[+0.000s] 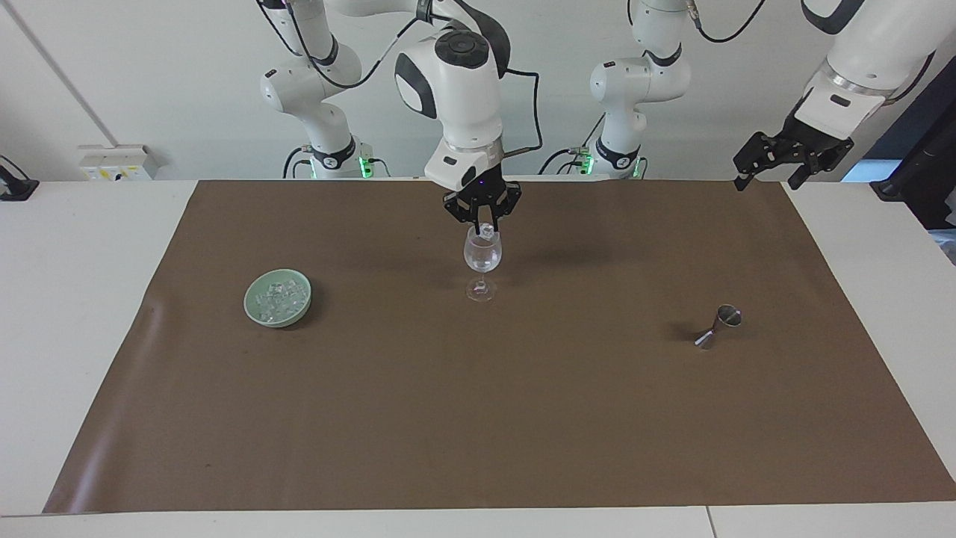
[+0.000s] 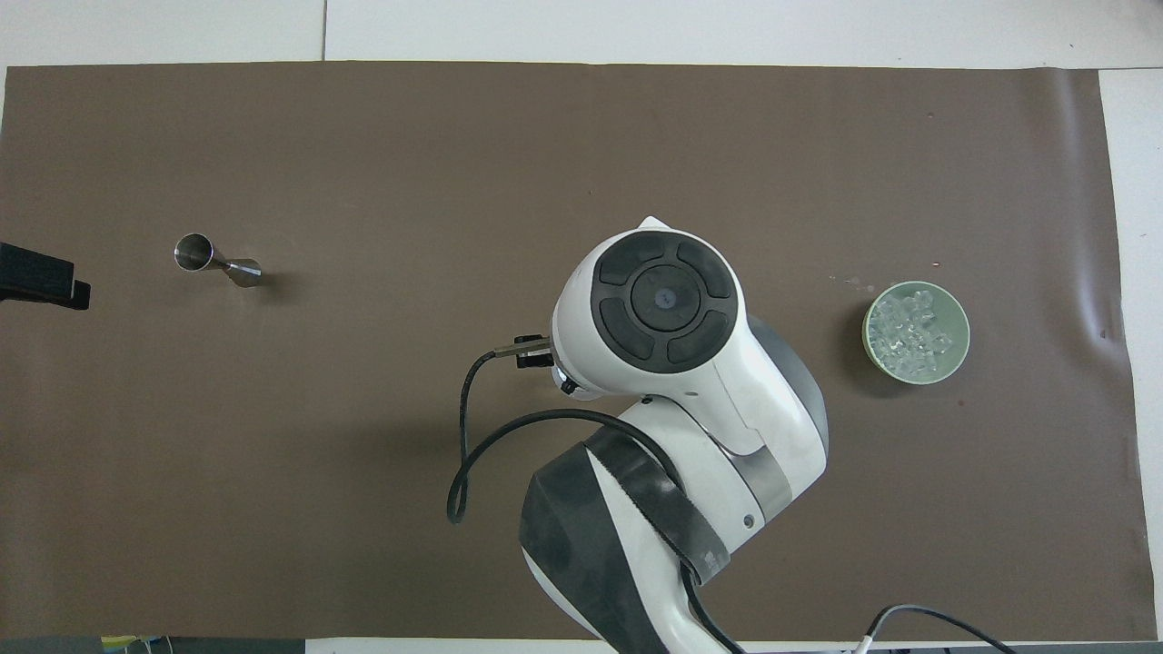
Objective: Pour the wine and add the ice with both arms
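Observation:
A clear stemmed glass (image 1: 482,258) stands upright mid-mat. My right gripper (image 1: 484,224) hangs straight above its mouth, shut on a small clear ice cube (image 1: 485,232) held at the rim. In the overhead view the right arm (image 2: 663,309) hides the glass and the gripper. More ice (image 1: 279,296) lies heaped in a pale green bowl (image 1: 254,308) toward the right arm's end; the bowl also shows in the overhead view (image 2: 959,359). My left gripper (image 1: 765,183) is open and empty, raised over the mat's edge at the left arm's end, and shows at the overhead view's edge (image 2: 36,283).
A small steel jigger (image 1: 717,325) stands on the brown mat (image 1: 478,418) toward the left arm's end, farther from the robots than the glass; it also shows in the overhead view (image 2: 216,263). A black cable (image 2: 463,454) loops off the right arm.

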